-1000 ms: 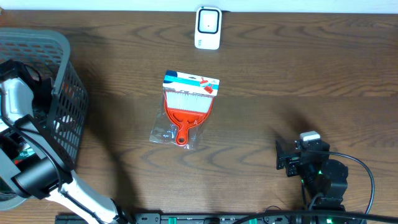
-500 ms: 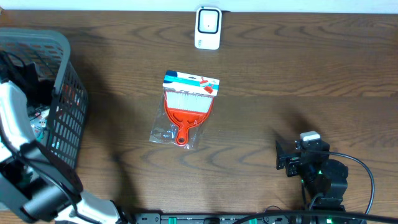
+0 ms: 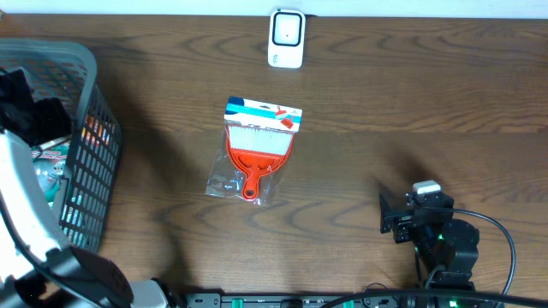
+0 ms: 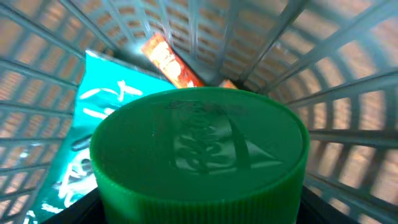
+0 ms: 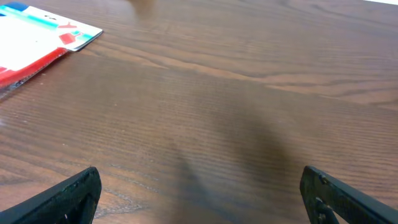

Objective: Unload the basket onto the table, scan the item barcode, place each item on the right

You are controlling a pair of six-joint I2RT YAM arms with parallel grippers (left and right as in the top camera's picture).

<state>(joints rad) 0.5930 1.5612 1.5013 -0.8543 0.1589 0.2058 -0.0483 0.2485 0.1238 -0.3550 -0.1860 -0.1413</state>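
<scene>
A wide green ribbed cap (image 4: pixel 199 155) of an item fills the left wrist view, and my left gripper (image 4: pixel 199 208) is shut on it, with a black finger at each side. This happens inside the grey mesh basket (image 3: pixel 94 162) at the table's left, where the left gripper (image 3: pixel 38 111) shows as a dark shape. No barcode is visible. A white scanner (image 3: pixel 286 38) stands at the far edge. My right gripper (image 3: pixel 387 214) rests open at the near right, and its wrist view (image 5: pixel 205 193) shows only bare wood between the fingers.
A red dustpan-and-brush pack (image 3: pixel 254 150) lies mid-table, and its corner (image 5: pixel 43 37) shows in the right wrist view. A teal packet (image 4: pixel 81 124) and an orange packet (image 4: pixel 168 59) lie in the basket under the cap. Basket walls (image 4: pixel 348 74) close in around the left gripper.
The left arm has shifted over the basket, its white link swinging toward the left edge and its elbow dropping toward the near edge. The right arm has not moved.
</scene>
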